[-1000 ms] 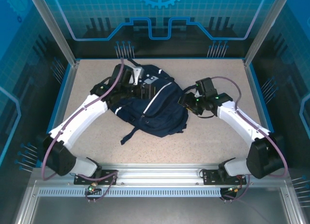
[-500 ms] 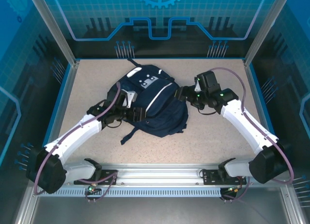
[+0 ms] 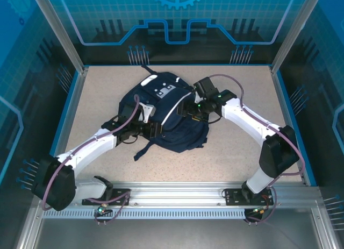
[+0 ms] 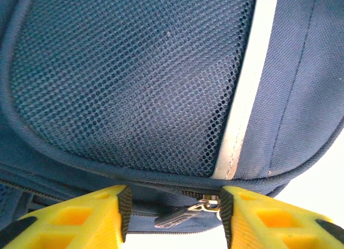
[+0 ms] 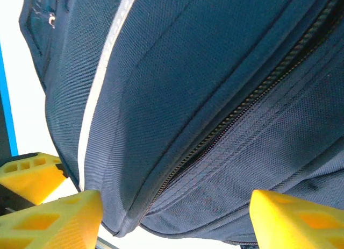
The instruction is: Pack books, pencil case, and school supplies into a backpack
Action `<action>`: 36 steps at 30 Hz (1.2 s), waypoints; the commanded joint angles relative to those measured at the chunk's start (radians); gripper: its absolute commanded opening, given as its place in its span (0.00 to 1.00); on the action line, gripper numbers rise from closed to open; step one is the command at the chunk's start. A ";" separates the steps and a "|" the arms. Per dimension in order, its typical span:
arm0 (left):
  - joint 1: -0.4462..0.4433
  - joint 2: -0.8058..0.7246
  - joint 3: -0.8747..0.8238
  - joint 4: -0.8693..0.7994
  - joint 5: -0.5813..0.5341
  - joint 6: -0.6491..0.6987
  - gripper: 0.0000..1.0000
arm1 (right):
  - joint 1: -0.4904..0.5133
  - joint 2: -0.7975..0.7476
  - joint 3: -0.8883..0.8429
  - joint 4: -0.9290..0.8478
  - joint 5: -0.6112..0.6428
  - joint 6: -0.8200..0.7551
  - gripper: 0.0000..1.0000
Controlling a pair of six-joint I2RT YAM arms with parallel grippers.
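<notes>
Right gripper (image 3: 187, 110) reached the backpack (image 3: 177, 132); left wrist reveals its zipper pull (image 4: 180, 217).

Speckled beige tabletop (image 3: 226, 152), blue printed walls (image 3: 177, 23), aluminium frame (image 3: 59, 31).

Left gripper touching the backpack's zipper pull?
Cannot tell. Left wrist view: the zipper pull lies between the left gripper's open fingers, clear of one pad, its ring end hard by the other, neither gap nor contact plain.
</notes>
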 commanded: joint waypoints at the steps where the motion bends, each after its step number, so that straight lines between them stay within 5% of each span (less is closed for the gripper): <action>1: 0.007 0.017 -0.006 0.049 0.065 0.036 0.47 | -0.004 0.007 0.002 -0.028 -0.004 0.004 0.69; 15: 0.006 0.027 -0.056 0.096 0.158 0.046 0.47 | -0.026 0.038 -0.005 -0.043 0.000 0.011 0.53; 23: 0.006 0.007 -0.066 0.041 0.113 0.024 0.65 | -0.028 0.046 -0.005 -0.033 -0.003 0.017 0.53; 36: 0.006 0.014 -0.058 0.045 0.146 0.025 0.30 | -0.027 0.046 -0.005 -0.035 -0.004 0.017 0.53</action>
